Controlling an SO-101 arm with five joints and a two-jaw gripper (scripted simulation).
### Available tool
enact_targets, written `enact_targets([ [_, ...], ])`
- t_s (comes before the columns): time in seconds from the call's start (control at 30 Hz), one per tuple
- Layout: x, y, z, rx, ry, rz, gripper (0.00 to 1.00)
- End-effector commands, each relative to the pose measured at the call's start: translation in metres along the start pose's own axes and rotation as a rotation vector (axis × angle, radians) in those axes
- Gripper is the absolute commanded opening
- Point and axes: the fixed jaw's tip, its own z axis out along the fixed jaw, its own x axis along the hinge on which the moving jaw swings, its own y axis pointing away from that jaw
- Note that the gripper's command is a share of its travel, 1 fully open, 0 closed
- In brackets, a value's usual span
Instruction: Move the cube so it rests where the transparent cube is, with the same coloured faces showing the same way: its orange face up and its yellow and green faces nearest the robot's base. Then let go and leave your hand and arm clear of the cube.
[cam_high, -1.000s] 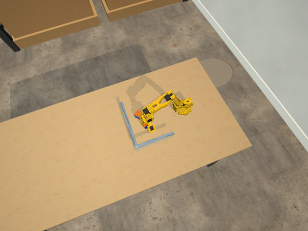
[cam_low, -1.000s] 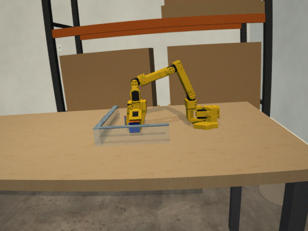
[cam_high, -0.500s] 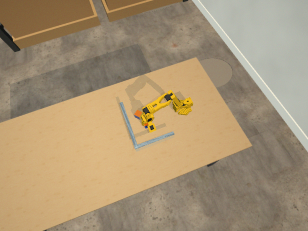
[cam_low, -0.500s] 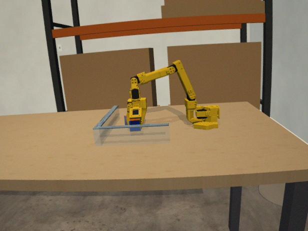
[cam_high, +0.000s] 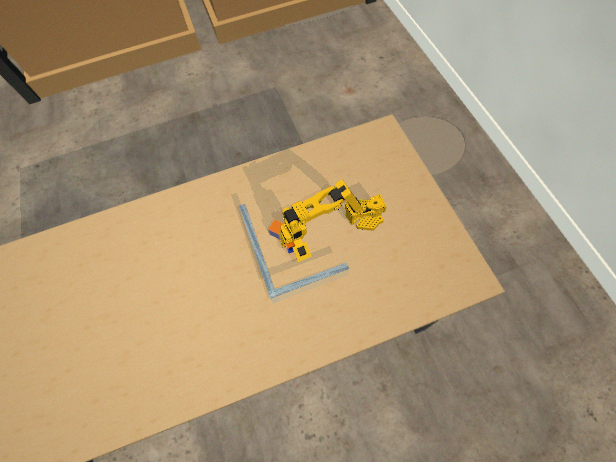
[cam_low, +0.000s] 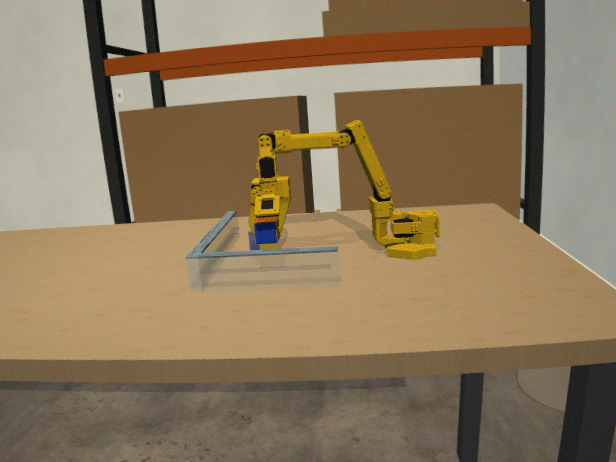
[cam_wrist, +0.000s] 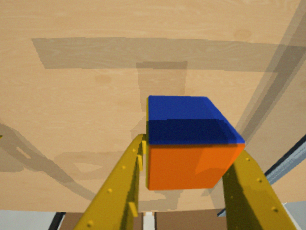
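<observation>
Pinching the cube, the part-open jaws hold it orange face up, blue face towards the exterior camera.

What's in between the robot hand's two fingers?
The cube is pinched there, with blue and orange sides showing. You can see it best in the wrist view.
</observation>
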Motion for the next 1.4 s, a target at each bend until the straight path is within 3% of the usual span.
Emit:
enact_targets([
  [0.0,0.0003,-0.0082,-0.0255,0.114,-0.012,0.000,0.22],
  [0.17,0.0003,-0.0081,-0.0259,0.114,-0.012,0.000,0.22],
  [0.2,0.0002,-0.0109,-0.0308,0.140,-0.014,0.000,0.22],
  [1.37,0.0003,-0.0120,-0.0307,0.142,-0.014,-0.001,0.22],
])
